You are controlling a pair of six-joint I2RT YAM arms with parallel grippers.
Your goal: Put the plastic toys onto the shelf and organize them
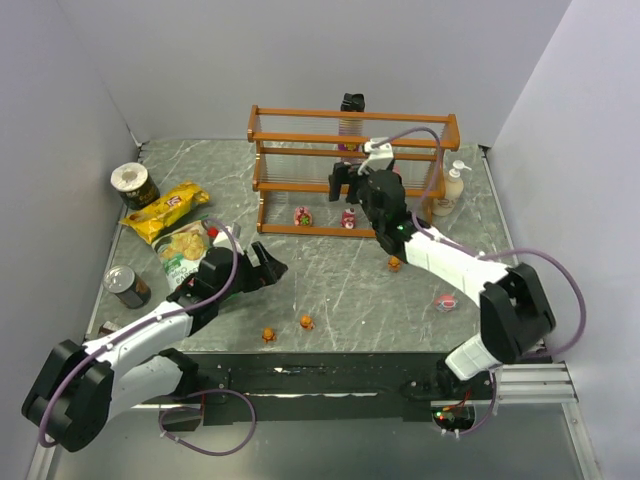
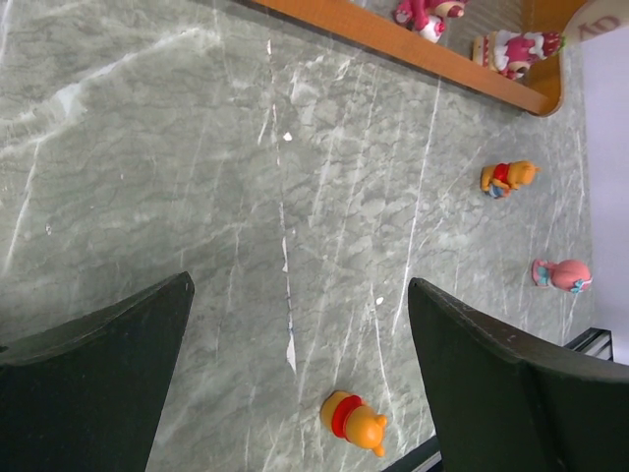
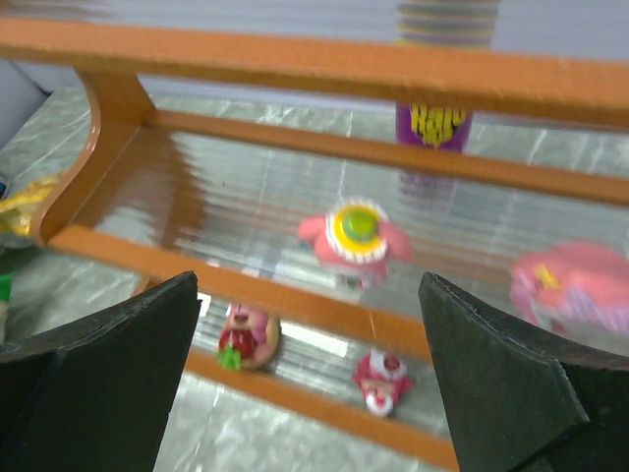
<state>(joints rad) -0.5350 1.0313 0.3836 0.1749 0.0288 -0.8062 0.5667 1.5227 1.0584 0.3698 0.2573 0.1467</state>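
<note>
Plastic toys [image 3: 354, 234]: I count four on the shelf [image 1: 350, 113], others loose on the desk [image 1: 330, 285]; left pincer [image 2: 298, 285], right pincer [image 3: 310, 280] spread, empty.

orange-brown shelf [image 1: 352, 140], grey veined table [image 1: 340, 290], orange and pink toys [image 1: 306, 322].

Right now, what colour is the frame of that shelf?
Orange-brown; the shelf shows best in the top external view.

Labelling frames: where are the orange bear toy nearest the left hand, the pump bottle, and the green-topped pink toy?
orange bear toy [image 2: 344, 418], left wrist view, on its red shirt.
pump bottle [image 1: 450, 192], top external view, on its body.
green-topped pink toy [image 3: 356, 224], right wrist view, on its green top.
</note>
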